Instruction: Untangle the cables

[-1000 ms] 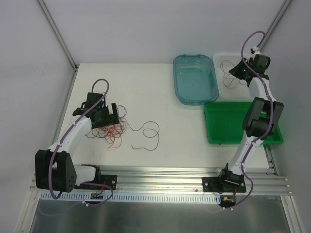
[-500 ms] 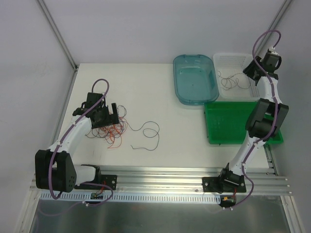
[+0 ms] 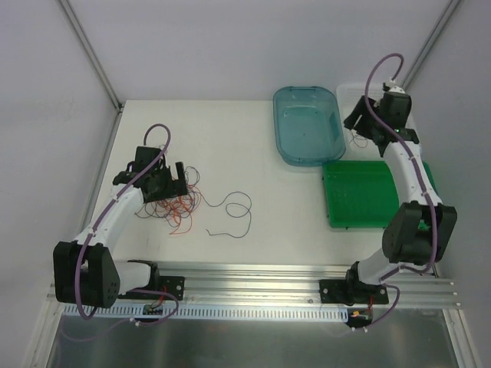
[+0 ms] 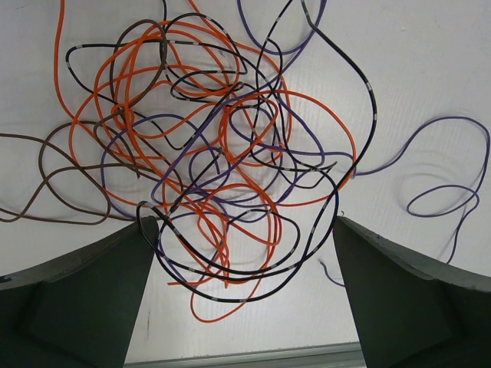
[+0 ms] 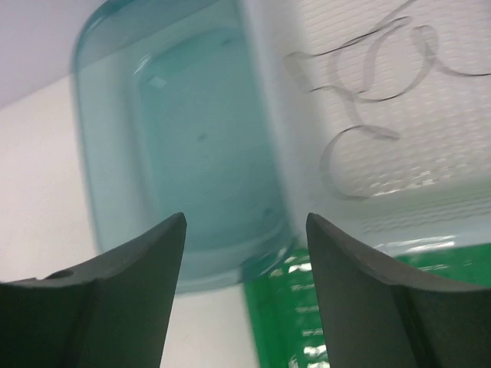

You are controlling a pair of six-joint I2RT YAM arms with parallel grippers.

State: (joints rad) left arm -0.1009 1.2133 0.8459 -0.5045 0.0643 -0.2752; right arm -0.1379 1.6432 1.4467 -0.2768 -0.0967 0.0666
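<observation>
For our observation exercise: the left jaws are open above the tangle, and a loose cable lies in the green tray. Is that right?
No. The loose cable lies in the white bin, not the green tray; the right wrist view shows it. The left jaws are open above the tangle.

The white bin's (image 5: 460,161) cable (image 5: 368,97) is blurred, perhaps black.

Table (image 3: 230,142): white, matte.
Left part: bunch of cables (image 3: 178,204), orange, black, purple and brown, tangled in loops.
Just right of bunch: single dark purple cable (image 3: 235,210), loosely curled, one end running into bunch.
Far right: teal tub (image 3: 307,130), white basket (image 3: 345,93), green tray (image 3: 353,195), set close together.
</observation>
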